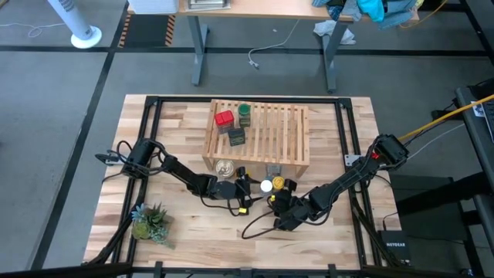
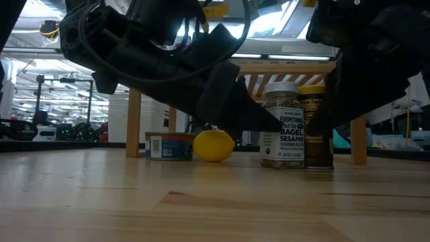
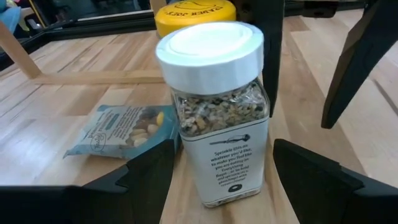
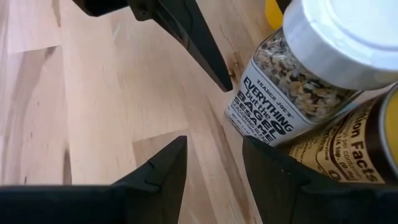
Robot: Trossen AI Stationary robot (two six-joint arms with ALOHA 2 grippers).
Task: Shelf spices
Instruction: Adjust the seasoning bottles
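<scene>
A wooden bench (image 1: 177,131) is sitting on grey floor, a desk at twelve o'clock. The left gripper's (image 3: 217,180) fingers are standing open around the white-lidded jar (image 3: 214,112); the right gripper's (image 4: 214,165) are partly open.

White-lidded square glass jar (image 3: 214,112) stands between the spread fingers of the left claw (image 3: 217,180), gaps both sides. Yellow-lidded dark jar (image 2: 316,128) touching it behind, right claw (image 4: 211,165) close by. Flat blue packet (image 3: 121,127) lies beside. Light-wood slatted shelf (image 1: 270,135) right half bare; front tabletop (image 1: 193,232) free.
</scene>
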